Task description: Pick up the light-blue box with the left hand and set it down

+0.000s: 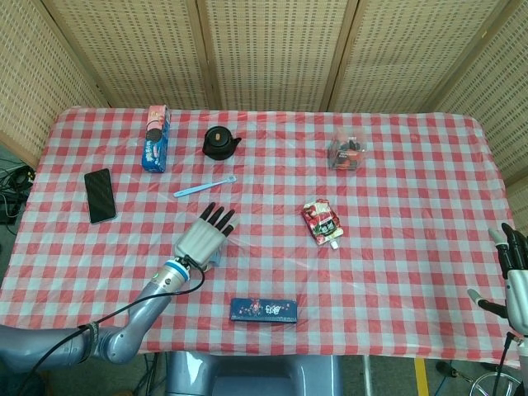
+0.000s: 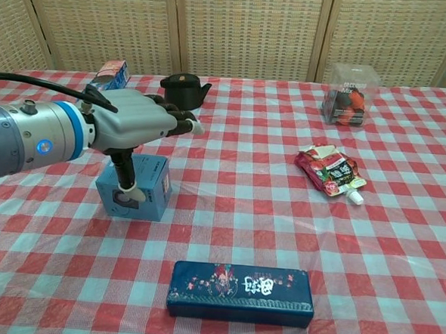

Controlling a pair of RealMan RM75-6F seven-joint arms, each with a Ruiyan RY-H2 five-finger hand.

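Observation:
The light-blue box point(image 2: 153, 189) stands on the checked cloth left of centre. My left hand point(image 2: 138, 124) hovers spread over its top, fingers stretched out past it. The thumb hangs down in front of the box's front face, and I cannot tell whether it touches. Nothing is gripped. In the head view the left hand point(image 1: 205, 238) covers the box almost wholly. My right hand point(image 1: 513, 276) hangs open off the table's right edge, holding nothing.
A dark blue patterned case point(image 2: 239, 293) lies near the front edge. A black teapot point(image 2: 184, 90), a cookie box point(image 1: 155, 137) and a blue toothbrush point(image 1: 205, 186) sit behind the hand, a phone point(image 1: 100, 195) to the left. A red pouch point(image 2: 330, 171) and a clear container point(image 2: 347, 94) are on the right.

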